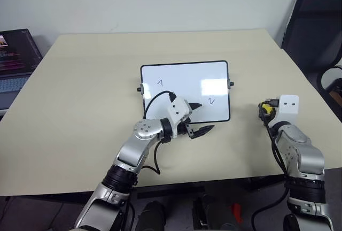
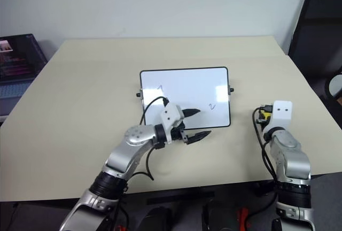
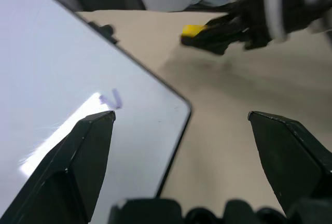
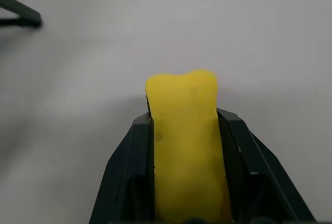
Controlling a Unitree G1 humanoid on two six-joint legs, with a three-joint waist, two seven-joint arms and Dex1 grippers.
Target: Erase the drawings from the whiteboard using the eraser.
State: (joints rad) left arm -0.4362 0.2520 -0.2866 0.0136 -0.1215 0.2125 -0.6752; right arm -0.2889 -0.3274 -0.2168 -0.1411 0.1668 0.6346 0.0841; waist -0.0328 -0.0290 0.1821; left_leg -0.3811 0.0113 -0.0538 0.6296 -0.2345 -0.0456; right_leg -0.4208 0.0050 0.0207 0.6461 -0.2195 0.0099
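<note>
Two grippers work over the table [image 1: 69,108]. Nearest, by the table's front right edge, the right gripper [image 4: 187,146] pinches the eraser [image 4: 185,151] between its black fingers, which press on the two long sides of the yellow block. The block bulges a little above the fingers, so I judge it soft and foamy, very light, and not fragile. Such a grip on the sides seems right, because the dark underside must stay free to wipe; too hard a squeeze can bend the block and lift this face from the board.

Left of it, near the front middle, the left gripper [image 1: 196,118] hovers with its fingers spread wide and holds nothing. One fingertip lies over the front edge of the whiteboard [image 1: 184,76], the other just in front of it.

Farther in, at the table's centre, the whiteboard stands tilted. It looks stiff, thin and glossy, so it may slide when wiped; the open gripper can steady it at the frame. On it I see a tick-like mark [image 1: 160,82] near its left side and a small curl [image 1: 211,101] near its front right corner. A third mark I cannot find.
</note>
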